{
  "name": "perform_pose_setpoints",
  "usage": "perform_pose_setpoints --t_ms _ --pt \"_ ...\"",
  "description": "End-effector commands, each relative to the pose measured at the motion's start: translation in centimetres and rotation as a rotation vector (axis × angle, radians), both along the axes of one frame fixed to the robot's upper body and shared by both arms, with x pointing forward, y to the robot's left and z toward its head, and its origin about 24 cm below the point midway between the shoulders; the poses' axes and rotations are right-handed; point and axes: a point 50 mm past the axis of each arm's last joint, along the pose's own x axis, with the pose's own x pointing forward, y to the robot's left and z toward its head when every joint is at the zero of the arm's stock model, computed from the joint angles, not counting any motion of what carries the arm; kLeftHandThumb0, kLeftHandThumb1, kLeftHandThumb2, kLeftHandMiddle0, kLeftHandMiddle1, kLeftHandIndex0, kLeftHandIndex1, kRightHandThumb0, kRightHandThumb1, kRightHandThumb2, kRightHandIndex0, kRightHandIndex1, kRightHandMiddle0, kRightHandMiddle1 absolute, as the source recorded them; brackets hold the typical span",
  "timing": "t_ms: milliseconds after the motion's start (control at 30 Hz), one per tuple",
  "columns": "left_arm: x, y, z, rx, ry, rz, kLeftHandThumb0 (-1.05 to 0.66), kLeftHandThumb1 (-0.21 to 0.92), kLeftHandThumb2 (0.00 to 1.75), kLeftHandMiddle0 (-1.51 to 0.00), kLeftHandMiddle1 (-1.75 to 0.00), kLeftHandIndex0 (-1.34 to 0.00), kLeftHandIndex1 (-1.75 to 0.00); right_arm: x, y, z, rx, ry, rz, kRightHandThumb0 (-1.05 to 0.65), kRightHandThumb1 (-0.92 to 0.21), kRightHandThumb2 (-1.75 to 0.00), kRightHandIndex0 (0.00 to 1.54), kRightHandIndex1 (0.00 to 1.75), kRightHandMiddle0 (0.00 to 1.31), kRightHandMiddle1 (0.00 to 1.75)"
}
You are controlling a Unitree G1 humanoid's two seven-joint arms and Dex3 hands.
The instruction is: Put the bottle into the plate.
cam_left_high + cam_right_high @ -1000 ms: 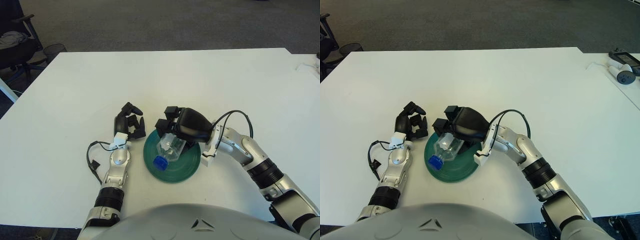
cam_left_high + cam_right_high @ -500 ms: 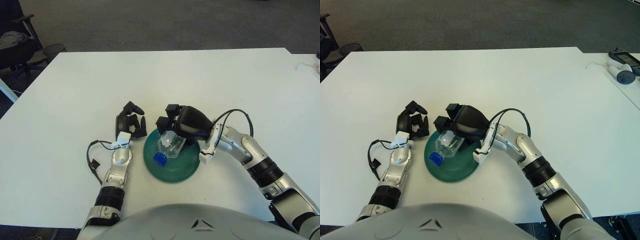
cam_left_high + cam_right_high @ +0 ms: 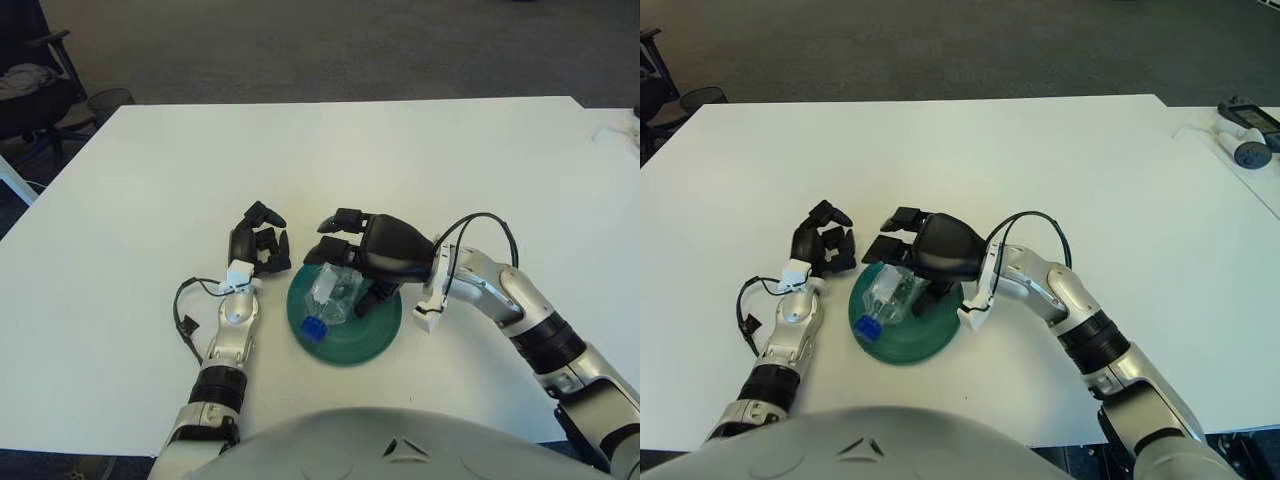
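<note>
On the green plate the clear bottle lies on its side, blue cap toward the robot. The right hand hovers just above it, fingers spread, grasping nothing. Left of the plate, the left hand shows with fingers curled, empty.

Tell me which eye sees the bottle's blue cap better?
The left eye view, just barely. There the blue cap shows whole at the bottle's near end, over the green plate, clear of the right hand. The right eye view shows the same cap from slightly aside, equally unblocked. The left hand shows left of the plate.
</note>
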Motion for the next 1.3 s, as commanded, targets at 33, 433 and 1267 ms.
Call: perform_pose_setpoints --t_ms 33,433,1267 --pt "-1.5 -0.4 -1.4 0.023 0.023 -0.014 -0.46 0.34 1.29 -1.13 -1.75 -0.59 -1.75 0.2 -0.3 0.7 -0.005 -0.033 0.016 -0.92 -0.92 -0.8 0.01 0.0 0.0 0.02" --pt "-1.6 -0.2 -0.9 0.041 -0.038 -0.014 -0.47 0.33 1.29 -1.09 -1.75 -0.6 -1.75 0.2 -0.5 0.7 -0.03 -0.035 0.041 -1.03 -0.92 -0.82 0.0 0.0 0.0 0.0" --pt "-1.7 0.0 -2.0 -0.005 0.127 0.022 -0.46 0.33 1.29 -1.14 -1.75 -0.59 -1.75 4.5 -2.0 6.1 0.371 0.164 -0.097 -1.03 -0.92 -0.78 0.0 0.0 0.0 0.0"
